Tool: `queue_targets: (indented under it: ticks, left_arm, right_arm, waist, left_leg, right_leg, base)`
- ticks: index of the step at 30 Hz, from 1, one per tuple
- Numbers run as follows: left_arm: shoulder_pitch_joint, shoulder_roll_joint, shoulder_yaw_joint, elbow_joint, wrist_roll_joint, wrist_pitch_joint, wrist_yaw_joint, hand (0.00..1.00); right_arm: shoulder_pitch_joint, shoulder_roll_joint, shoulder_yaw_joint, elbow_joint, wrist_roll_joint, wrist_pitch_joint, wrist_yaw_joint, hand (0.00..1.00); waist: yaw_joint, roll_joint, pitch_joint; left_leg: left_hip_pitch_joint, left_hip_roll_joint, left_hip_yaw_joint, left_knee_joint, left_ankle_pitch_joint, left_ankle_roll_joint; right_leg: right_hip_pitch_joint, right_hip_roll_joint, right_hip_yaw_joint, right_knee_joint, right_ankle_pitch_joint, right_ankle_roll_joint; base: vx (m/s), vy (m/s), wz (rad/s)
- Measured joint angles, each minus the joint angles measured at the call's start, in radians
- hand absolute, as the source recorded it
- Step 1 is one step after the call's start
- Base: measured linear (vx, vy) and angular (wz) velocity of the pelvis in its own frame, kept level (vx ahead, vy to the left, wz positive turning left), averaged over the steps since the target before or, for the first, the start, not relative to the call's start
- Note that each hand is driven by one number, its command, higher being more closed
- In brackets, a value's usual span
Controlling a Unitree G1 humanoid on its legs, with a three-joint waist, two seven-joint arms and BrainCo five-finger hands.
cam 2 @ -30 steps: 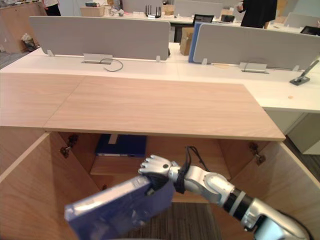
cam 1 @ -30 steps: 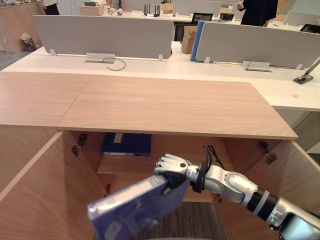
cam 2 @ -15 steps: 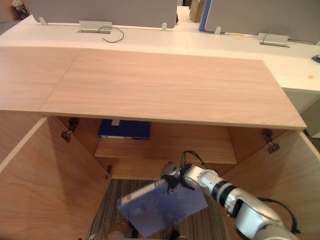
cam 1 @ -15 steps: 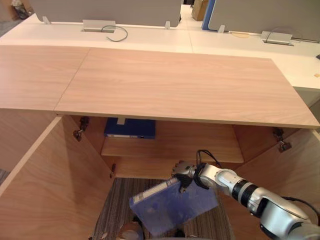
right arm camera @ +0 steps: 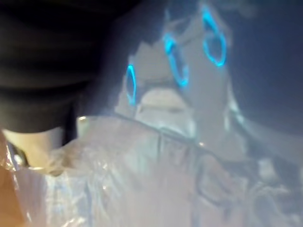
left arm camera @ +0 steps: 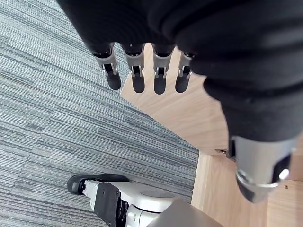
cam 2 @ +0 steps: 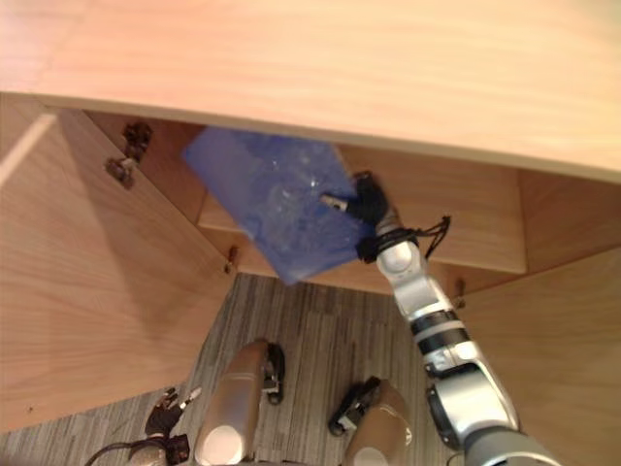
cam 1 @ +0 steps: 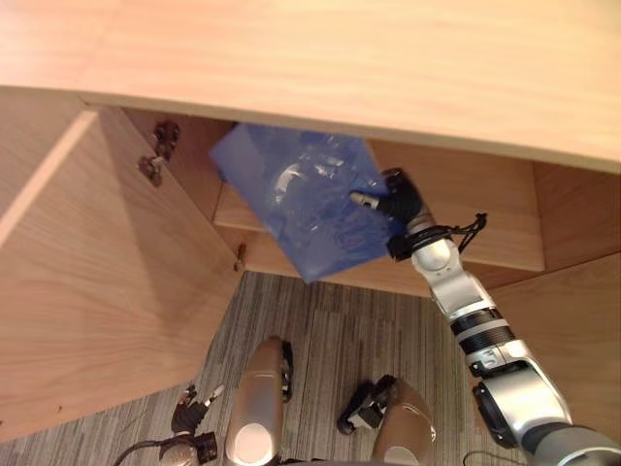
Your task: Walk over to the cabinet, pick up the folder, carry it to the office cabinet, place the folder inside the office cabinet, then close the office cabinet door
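The blue folder (cam 1: 301, 199), with clear plastic sleeves showing on its face, is tilted in the open office cabinet's mouth, its upper edge tucked under the cabinet top (cam 1: 340, 58) at shelf height. My right hand (cam 1: 400, 194) is shut on the folder's right edge, thumb lying over its face. From the right wrist, the folder (right arm camera: 189, 156) sits very close, with crinkled plastic. My left hand (left arm camera: 142, 75) hangs open with straight fingers above the carpet, beside a wooden door panel.
The cabinet's left door (cam 1: 107, 272) swings wide open toward me; the right door (cam 1: 582, 320) is open too. A wooden shelf (cam 1: 485, 223) runs across the inside behind the folder. Grey striped carpet (cam 1: 320, 340) lies below.
The camera has tilted down. My right hand has moved the folder from in front of the cabinet down and forward into the opening at shelf level.
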Motion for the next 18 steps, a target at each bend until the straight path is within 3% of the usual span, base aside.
queue_targets:
  ticks: [5,13,16,18]
  left_arm:
    - [-0.02,-0.024,0.007,-0.014,0.0,0.01,0.02,0.0]
    - [-0.031,-0.026,0.016,-0.015,-0.048,0.021,0.054,0.0]
    - [-0.031,-0.037,0.016,-0.022,-0.064,0.021,0.059,0.0]
    - [-0.031,-0.057,0.008,-0.048,-0.067,0.022,0.065,0.0]
  right_arm:
    - [-0.032,0.043,-0.181,-0.001,0.312,-0.001,-0.088,1.0]
    - [-0.225,0.051,-0.309,0.211,0.964,-0.01,-0.096,1.0]
    - [-0.298,0.047,-0.366,0.248,1.098,-0.014,-0.116,1.0]
    - [-0.346,0.039,-0.42,0.253,1.267,-0.059,-0.139,1.0]
  waist:
    - [-0.003,0.016,0.035]
    - [0.0,0.03,0.041]
    - [0.012,0.033,0.042]
    - [0.028,0.043,0.046]
  left_leg:
    - [-0.095,-0.006,0.012,0.127,-0.048,0.015]
    - [-0.188,-0.026,-0.018,0.157,-0.033,0.009]
    - [-0.207,-0.034,-0.027,0.157,-0.026,0.003]
    - [-0.221,-0.047,-0.039,0.158,-0.021,0.001]
  right_leg:
    - [-0.109,-0.059,0.045,0.155,-0.067,-0.001]
    - [-0.174,-0.089,0.022,0.209,-0.085,-0.016]
    - [-0.184,-0.093,0.015,0.211,-0.086,-0.016]
    - [-0.183,-0.1,0.004,0.213,-0.087,-0.015]
  base:
    - [-0.02,0.046,0.03]
    - [0.0,0.014,0.13]
    - [0.05,-0.017,0.16]
    - [0.06,-0.012,0.23]
